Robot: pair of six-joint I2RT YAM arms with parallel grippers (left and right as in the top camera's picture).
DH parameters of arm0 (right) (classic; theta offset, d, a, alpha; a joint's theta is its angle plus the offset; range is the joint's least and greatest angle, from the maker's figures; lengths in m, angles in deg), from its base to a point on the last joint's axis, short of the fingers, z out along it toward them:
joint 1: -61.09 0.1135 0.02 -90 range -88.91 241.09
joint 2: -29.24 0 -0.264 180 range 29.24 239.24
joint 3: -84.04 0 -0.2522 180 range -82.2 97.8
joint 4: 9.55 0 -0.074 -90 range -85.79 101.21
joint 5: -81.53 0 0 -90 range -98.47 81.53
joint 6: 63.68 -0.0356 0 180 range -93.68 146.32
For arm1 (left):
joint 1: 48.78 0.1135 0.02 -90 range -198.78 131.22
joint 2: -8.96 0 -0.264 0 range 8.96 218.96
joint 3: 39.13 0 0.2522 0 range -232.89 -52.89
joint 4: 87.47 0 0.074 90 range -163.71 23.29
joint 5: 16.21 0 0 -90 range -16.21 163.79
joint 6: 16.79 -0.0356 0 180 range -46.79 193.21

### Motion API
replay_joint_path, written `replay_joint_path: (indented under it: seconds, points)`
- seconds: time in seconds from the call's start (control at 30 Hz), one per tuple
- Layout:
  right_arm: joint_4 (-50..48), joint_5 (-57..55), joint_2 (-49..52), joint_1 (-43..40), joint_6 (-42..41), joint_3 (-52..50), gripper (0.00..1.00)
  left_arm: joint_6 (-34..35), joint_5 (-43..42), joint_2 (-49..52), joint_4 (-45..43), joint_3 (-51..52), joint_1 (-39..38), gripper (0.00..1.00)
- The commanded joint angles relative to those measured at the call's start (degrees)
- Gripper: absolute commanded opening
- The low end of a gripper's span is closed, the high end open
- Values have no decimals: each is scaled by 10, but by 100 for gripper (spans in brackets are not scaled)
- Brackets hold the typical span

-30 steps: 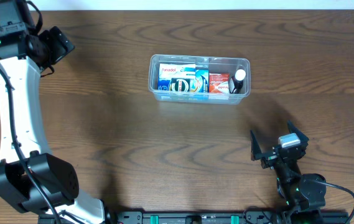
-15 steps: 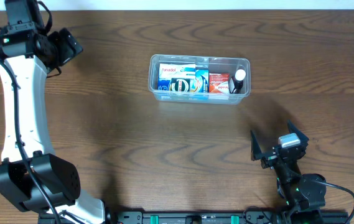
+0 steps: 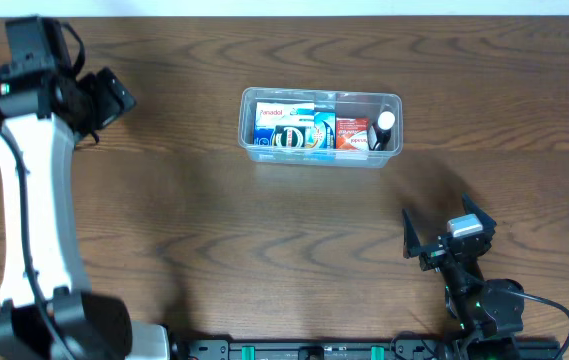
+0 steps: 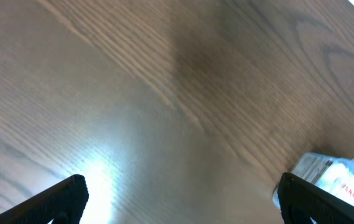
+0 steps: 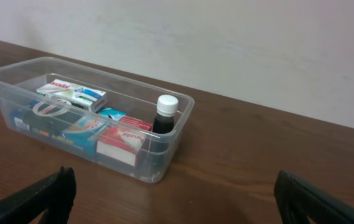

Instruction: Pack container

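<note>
up at 12 o'clock sits the container; my left gripper at 10 and right gripper at 5, wide open, empty.

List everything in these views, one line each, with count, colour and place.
container: one, clear plastic, upper middle of the table.
small boxes: at least three (blue-and-white, teal-blue, red-and-white), packed side by side inside the container; the exact count is hard to tell.
bottle: one, dark with a white cap, upright at the container's right end.
table: one, dark brown wood, under everything.
wall: one, white, behind the table in the right wrist view.
left gripper: one, black, open and holding nothing, above the far left of the table.
right gripper: one, black, open and holding nothing, at the near right, facing the container.
</note>
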Motion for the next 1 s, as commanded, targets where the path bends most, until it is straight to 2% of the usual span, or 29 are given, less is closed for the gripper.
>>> replay_joint_path:
  seconds: [0.0,0.27,0.47,0.77,0.87,0.97]
  points:
    - [2,3,-4,-6,-10,-1,99,-4,7,-56,-15,70,-1,98]
    - [2,3,-4,-6,-10,-1,99,-3,7,-221,-129,340,-1,98]
    - [2,3,-4,-6,-10,-1,99,-3,7,-342,-288,536,-1,98]
    - [2,3,-4,-6,-10,-1,99,-4,-29,-502,-574,746,-1,98]
    - [2,3,-4,-6,-10,-1,99,-4,-37,-552,-643,803,-2,98]
    - [2,3,-4,-6,-10,-1,99,-4,-37,-593,-673,842,-3,98]
